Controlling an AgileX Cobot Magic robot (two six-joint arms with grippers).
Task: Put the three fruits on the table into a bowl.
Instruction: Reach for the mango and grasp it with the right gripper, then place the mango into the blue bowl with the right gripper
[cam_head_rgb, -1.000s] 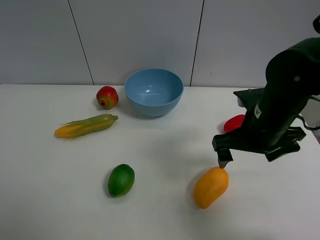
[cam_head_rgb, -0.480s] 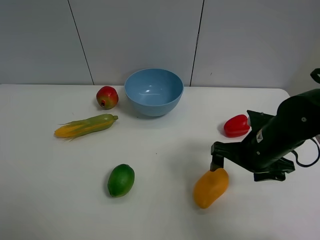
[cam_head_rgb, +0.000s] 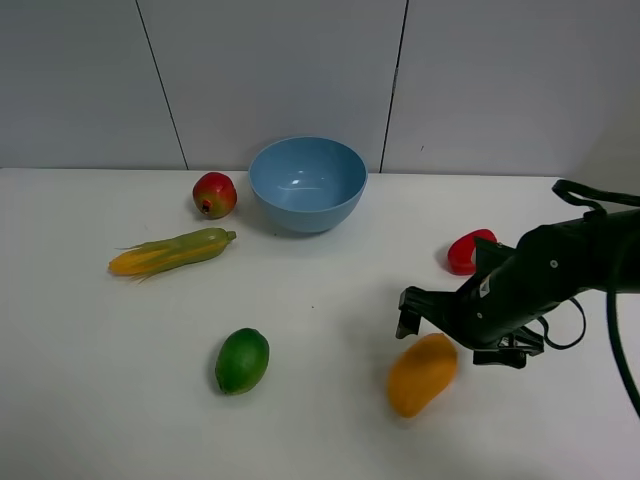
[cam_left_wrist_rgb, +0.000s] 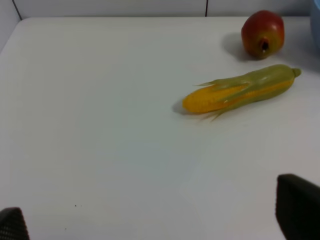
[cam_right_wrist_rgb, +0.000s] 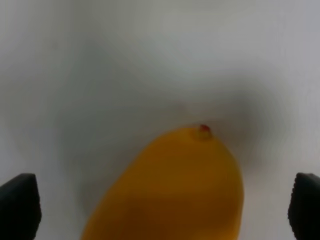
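The orange-yellow mango (cam_head_rgb: 420, 375) lies on the white table (cam_head_rgb: 320, 420) at the front right. My right gripper (cam_head_rgb: 452, 342) is open and low over the mango's far end. In the right wrist view the mango (cam_right_wrist_rgb: 170, 185) fills the space between the two spread fingertips (cam_right_wrist_rgb: 19, 205). The green lime-like fruit (cam_head_rgb: 242, 360) lies at the front left. The red pomegranate-like fruit (cam_head_rgb: 214, 194) sits just left of the light-blue bowl (cam_head_rgb: 307, 184), which is empty. My left gripper (cam_left_wrist_rgb: 155, 220) is open and empty above bare table, out of the exterior view; the pomegranate-like fruit (cam_left_wrist_rgb: 263, 33) shows beyond it.
A yellow-green corn cob (cam_head_rgb: 172, 251) lies left of centre, also in the left wrist view (cam_left_wrist_rgb: 240, 95). A red bell pepper (cam_head_rgb: 468, 250) sits behind my right arm, partly hidden. A grey panelled wall (cam_head_rgb: 300, 70) runs along the table's back edge.
My right arm has come down and shifted left, so the open gripper now sits low around the mango's far end. The fruits, corn and bowl have not moved.
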